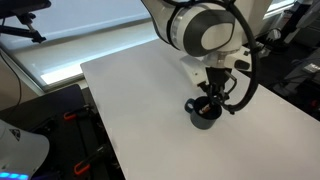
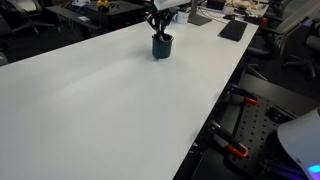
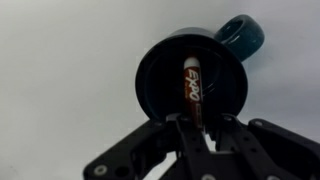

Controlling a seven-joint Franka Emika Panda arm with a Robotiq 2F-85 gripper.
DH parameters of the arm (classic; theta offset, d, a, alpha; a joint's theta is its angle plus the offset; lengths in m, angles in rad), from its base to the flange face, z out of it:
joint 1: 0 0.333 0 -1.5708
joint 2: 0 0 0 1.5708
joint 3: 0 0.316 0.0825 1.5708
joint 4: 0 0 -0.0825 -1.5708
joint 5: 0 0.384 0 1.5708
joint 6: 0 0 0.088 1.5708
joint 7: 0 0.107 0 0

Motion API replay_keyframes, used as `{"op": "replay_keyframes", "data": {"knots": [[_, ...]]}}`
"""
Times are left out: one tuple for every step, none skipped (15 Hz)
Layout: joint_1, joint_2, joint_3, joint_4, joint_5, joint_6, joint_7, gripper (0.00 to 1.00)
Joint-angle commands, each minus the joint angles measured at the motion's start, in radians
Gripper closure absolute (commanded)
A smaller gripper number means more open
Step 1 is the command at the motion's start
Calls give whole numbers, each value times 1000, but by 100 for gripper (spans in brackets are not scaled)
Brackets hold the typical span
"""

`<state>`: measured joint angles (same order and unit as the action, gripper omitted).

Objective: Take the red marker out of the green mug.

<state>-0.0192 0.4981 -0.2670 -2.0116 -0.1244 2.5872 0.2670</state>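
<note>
The green mug (image 1: 203,117) stands upright on the white table, also seen in an exterior view (image 2: 162,46). In the wrist view I look straight down into the green mug (image 3: 150,80), with its handle at the upper right. The red marker (image 3: 191,85), labelled Expo, stands inside the mug with its upper end between my fingers. My gripper (image 3: 195,125) is directly above the mug and shut on the marker's top. In both exterior views the gripper (image 1: 213,95) (image 2: 158,25) hangs just over the mug's rim.
The white table (image 1: 140,100) spreads wide around the mug. Its edges drop off to black equipment with orange clamps (image 2: 235,150). Desks and clutter (image 2: 230,25) stand behind the mug.
</note>
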Motion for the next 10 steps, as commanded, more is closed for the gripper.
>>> {"op": "replay_keyframes", "data": {"knots": [[50,-32,-19,24,-62,-96,80,95],[69,-34,-29,32,-88,-108,115,95],[87,-37,-40,36,-118,-112,152,95],[104,-40,-49,41,-150,-121,187,95],[115,-43,-52,43,-174,-127,212,95],[124,-48,-52,45,-194,-140,233,95],[132,-56,-51,47,-210,-149,249,95],[136,-65,-46,50,-220,-166,256,95],[144,-80,-43,47,-234,-169,266,95],[153,-95,-42,45,-251,-169,280,95]]}}
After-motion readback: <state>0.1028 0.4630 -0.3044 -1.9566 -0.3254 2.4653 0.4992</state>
